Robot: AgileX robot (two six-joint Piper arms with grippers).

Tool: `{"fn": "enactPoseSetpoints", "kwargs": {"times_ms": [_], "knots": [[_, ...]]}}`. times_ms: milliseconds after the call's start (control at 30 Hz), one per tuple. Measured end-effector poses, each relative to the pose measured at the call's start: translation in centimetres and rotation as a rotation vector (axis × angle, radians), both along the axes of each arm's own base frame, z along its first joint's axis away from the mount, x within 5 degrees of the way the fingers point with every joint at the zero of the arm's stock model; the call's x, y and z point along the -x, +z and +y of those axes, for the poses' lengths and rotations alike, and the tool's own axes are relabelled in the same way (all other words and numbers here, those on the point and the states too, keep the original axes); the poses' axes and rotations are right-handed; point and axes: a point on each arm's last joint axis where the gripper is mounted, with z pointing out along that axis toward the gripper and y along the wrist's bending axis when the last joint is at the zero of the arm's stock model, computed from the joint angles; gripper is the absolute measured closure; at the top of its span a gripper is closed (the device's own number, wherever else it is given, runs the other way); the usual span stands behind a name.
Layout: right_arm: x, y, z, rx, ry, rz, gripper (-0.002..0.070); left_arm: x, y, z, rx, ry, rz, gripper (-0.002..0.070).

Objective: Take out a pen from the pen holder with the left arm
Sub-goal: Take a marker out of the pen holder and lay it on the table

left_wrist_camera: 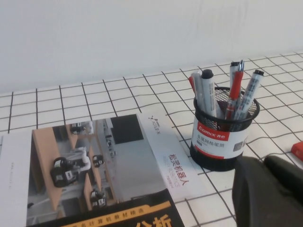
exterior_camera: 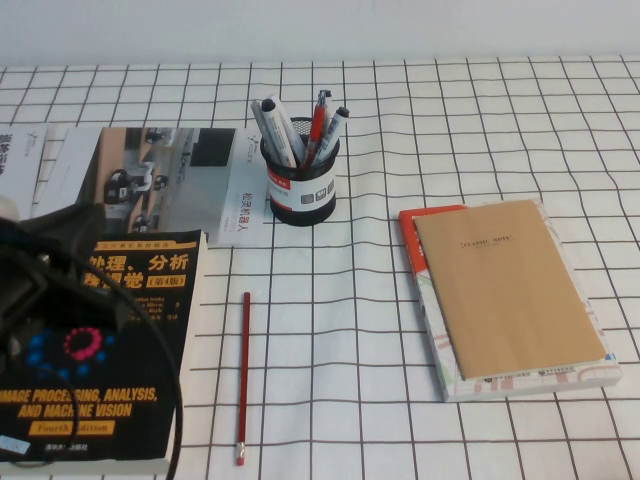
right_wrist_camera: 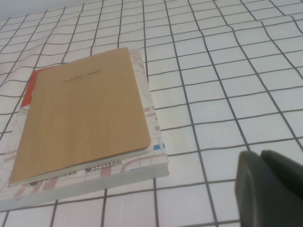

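1. The left gripper (left_wrist_camera: 263, 165) has its two dark fingers pressed together with only a thin seam between them, and nothing is clamped in them.
2. It hangs above the table, low and short of the pen holder (left_wrist_camera: 220, 142), apart from it and pointed towards it.
3. In the high view the left arm (exterior_camera: 45, 260) shows only as a dark, blurred bulk with looping cables at the near left corner. It lies over a black textbook (exterior_camera: 110, 350).
4. The pen holder (exterior_camera: 300, 190) is a black mesh cup with a white label, upright on the grid-patterned tablecloth (exterior_camera: 400, 120) near the middle and towards the far side.
5. Inside the cup a red pen (exterior_camera: 318, 125) and several grey markers (exterior_camera: 275, 130) lean against the rim, caps up.
6. A slim red pen (exterior_camera: 243, 375), or perhaps a pencil, lies flat on the cloth just right of the textbook, pointing roughly from the near edge towards the holder.
7. A glossy brochure (exterior_camera: 150, 180) lies left of the holder, its corner reaching the cup's base.
8. The right gripper (right_wrist_camera: 261, 158) also has its fingers together and empty. It is low over bare cloth beside a brown notebook (right_wrist_camera: 85, 113).
9. The notebook (exterior_camera: 505, 290) tops a small stack of books on the right side, well apart from the holder.
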Motion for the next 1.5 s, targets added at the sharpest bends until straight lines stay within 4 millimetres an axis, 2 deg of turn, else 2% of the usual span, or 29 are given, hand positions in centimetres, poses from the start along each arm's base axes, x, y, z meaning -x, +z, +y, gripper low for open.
{"fn": "enactPoseSetpoints", "kwargs": {"times_ms": [167, 267, 733, 867, 1000, 1300, 1500], "knots": [[0.0, 0.0, 0.0, 0.000, 0.000, 0.000, 0.0693, 2.3, 0.4, 0.8, -0.009, -0.002, 0.008, 0.0674], [0.0, 0.0, 0.0, 0.000, 0.000, 0.000, 0.0693, 2.9, 0.6, 1.1, -0.006, 0.000, 0.020, 0.0674], [0.0, 0.0, 0.0, 0.000, 0.000, 0.000, 0.0693, 2.4, -0.8, 1.0, -0.098, -0.008, 0.101, 0.0675], [0.0, 0.0, 0.0, 0.000, 0.000, 0.000, 0.0693, 2.8, -2.0, 1.2, -0.127, -0.009, 0.156, 0.0675], [0.0, 0.0, 0.0, 0.000, 0.000, 0.000, 0.0693, 4.3, -3.5, 1.8, -0.131, -0.008, 0.161, 0.0675], [0.0, 0.0, 0.0, 0.000, 0.000, 0.000, 0.0693, 9.0, -8.0, 4.3, 0.010, 0.095, -0.124, 0.0675], [0.0, 0.0, 0.0, 0.000, 0.000, 0.000, 0.0693, 10.2, -8.7, 5.5, 0.009, 0.196, -0.129, 0.0675]]}}
